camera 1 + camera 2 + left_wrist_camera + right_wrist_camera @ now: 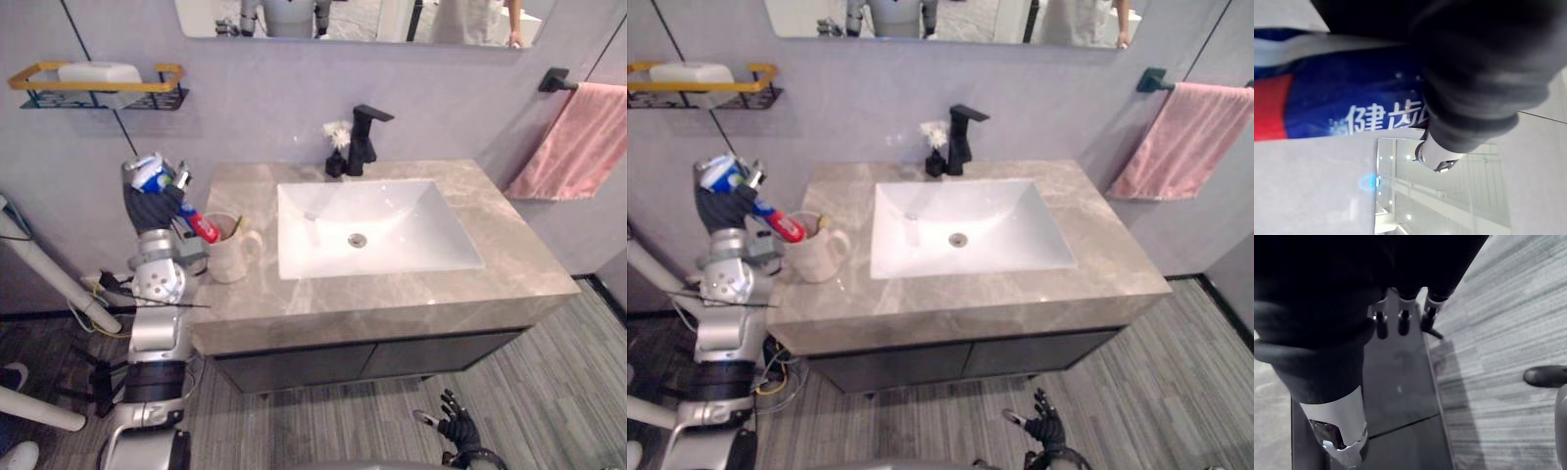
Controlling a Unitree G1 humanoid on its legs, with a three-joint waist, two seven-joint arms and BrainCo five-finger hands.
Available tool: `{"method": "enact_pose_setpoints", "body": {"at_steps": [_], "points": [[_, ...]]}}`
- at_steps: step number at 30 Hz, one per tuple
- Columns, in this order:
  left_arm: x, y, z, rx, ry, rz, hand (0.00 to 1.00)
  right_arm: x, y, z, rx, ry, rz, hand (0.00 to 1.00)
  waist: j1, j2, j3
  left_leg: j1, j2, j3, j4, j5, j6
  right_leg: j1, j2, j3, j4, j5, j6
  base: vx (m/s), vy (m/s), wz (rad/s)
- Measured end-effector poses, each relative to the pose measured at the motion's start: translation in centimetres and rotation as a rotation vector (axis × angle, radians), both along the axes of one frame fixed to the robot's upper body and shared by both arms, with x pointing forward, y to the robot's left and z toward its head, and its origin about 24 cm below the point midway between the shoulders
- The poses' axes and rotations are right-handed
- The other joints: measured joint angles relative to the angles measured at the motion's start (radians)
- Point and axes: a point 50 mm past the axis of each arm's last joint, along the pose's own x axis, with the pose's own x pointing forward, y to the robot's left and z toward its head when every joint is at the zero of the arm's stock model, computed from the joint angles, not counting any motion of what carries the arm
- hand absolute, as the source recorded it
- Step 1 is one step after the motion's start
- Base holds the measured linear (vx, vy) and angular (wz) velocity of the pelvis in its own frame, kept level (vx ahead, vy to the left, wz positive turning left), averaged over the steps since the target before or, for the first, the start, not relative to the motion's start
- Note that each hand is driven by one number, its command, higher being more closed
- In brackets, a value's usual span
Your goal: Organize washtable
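Right robot hand (456,423): low by the floor in front of the bench (392,299), fingers loose and spread, empty, idle.

Left robot hand (155,204): raised at the left end of the bench, fingers curled round a toothpaste tube (203,228). Tube blue, white and red, held aslant, red end pointing down at the mouth of a cup (230,257). Hard to tell whether that end touches the rim or hangs just above it. Seen very close in the left wrist view as a blue and red band (1352,93).

Cup: pale, handled, upright near the left front edge of the bench, handle towards the sink (411,220). Something thin and yellowish inside, too small to name.

Hazards, as judged:
- Tube end catching the rim on the way down and tipping the cup, which stands close to the bench edge.
- Tube let go too high or too slanted, bouncing out onto the bench or the floor.
- Tube jamming against the thing already in the cup.

Count:
- Toothpaste tube, one.
- Cup, one.
- Sink, one, white, set in the bench.
- Tap (364,137), one, black, behind the sink.
- Small dark vase with white flower (336,147), one, just beside the tap.
- Wall shelf (98,86), one, yellow rail, one white block on it.
- Towel (578,142), one, pink, on a wall bar to the right.
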Motion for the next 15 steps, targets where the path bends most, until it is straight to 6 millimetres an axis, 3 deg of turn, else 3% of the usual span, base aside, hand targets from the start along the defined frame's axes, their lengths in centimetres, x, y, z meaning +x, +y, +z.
{"method": "enact_pose_setpoints", "body": {"at_steps": [1,15], "points": [[-0.01,0.08,-0.30,-0.001,0.014,0.003,0.00,0.02,0.00,0.00,-0.001,0.000,0.001,0.00,0.000,-0.001,0.001,0.003,0.000,0.001,0.000,0.000,0.000,0.000,0.000,0.000,-0.001,0.000,0.000,0.00,0.000,0.00],[-0.12,0.04,-0.78,-0.009,0.031,-0.004,0.00,0.08,0.02,0.02,-0.006,0.000,0.009,0.00,-0.001,-0.009,0.006,0.011,-0.002,0.003,0.000,0.000,0.000,0.023,-0.001,-0.020,-0.036,0.015,0.002,-0.01,-0.010,0.02]]}}
